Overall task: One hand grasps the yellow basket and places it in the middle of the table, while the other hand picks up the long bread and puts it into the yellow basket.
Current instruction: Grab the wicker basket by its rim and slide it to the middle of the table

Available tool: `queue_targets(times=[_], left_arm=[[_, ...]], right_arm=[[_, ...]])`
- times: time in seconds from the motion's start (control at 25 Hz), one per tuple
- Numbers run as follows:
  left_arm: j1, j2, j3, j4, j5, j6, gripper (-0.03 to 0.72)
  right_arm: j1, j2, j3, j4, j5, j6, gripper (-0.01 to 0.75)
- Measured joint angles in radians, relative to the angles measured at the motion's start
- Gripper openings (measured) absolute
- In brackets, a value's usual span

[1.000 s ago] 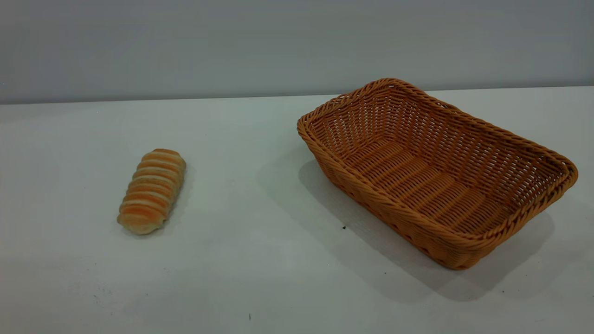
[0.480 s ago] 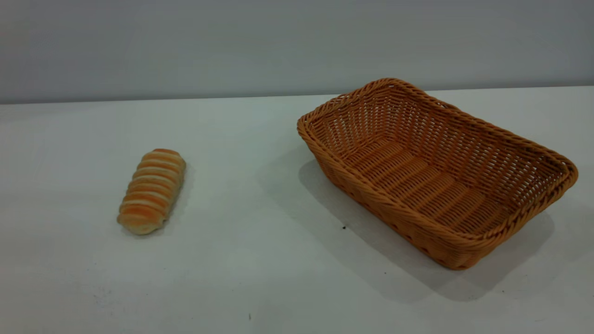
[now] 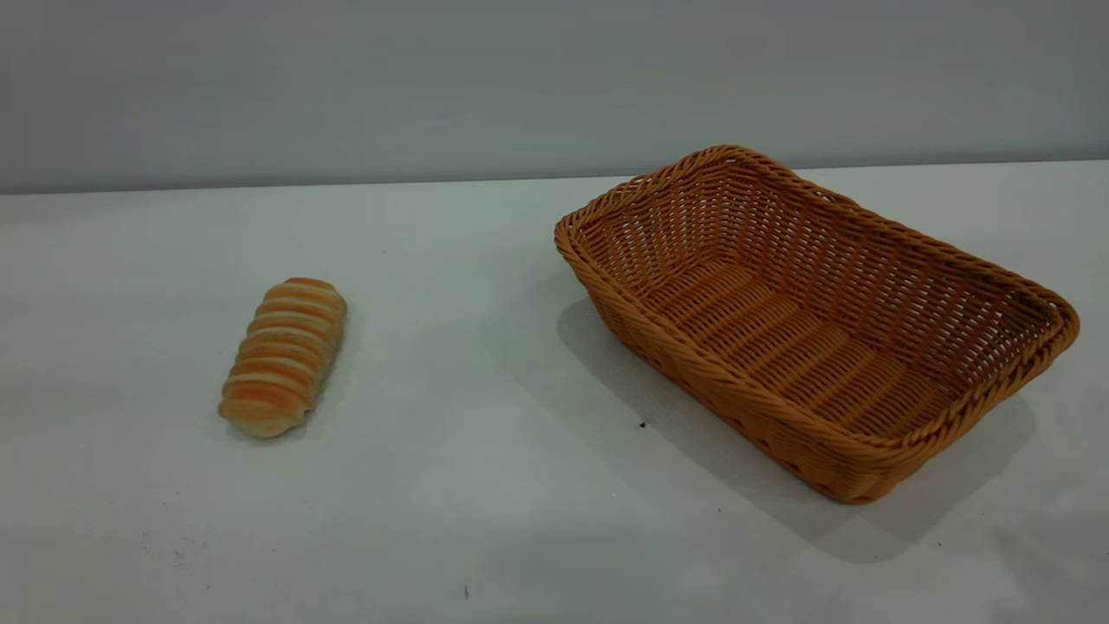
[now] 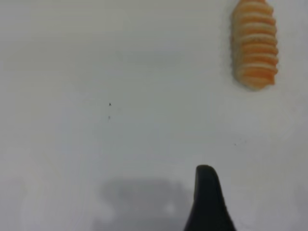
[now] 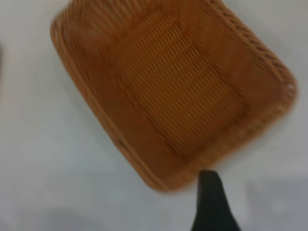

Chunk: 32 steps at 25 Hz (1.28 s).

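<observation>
The yellow basket (image 3: 814,321) stands empty on the right half of the white table (image 3: 485,503), set at an angle. The long bread (image 3: 284,355) lies on the left half, well apart from the basket. Neither gripper shows in the exterior view. In the left wrist view a dark part of my left gripper (image 4: 208,202) hangs over bare table, with the long bread (image 4: 255,43) some way off. In the right wrist view a dark part of my right gripper (image 5: 211,202) hangs above the table just outside one corner of the basket (image 5: 173,91).
A grey wall (image 3: 520,87) runs behind the table's far edge. A few tiny dark specks (image 3: 642,425) dot the tabletop between the bread and the basket.
The bread and the basket have not moved. A faint shadow has spread on the table at the front right.
</observation>
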Motion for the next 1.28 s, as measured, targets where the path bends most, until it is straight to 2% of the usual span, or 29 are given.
queue_targets(times=[0.16, 0.6, 1.08, 1.28], left_arm=[[0.000, 0.006, -0.001, 0.000, -0.007, -0.001, 0.574], [0.000, 0.006, -0.001, 0.000, 0.005, -0.001, 0.567], [0.000, 0.006, -0.001, 0.000, 0.002, -0.001, 0.567], [0.000, 0.006, -0.001, 0.000, 0.002, -0.001, 0.567]], right_arm=[[0.000, 0.179, -0.003, 0.143, -0.086, -0.003, 0.535], [0.000, 0.559, -0.009, 0.294, -0.191, -0.038, 0.535], [0.000, 0.722, -0.050, 0.543, -0.186, -0.243, 0.535], [0.000, 0.835, -0.126, 0.649, -0.182, -0.300, 0.535]])
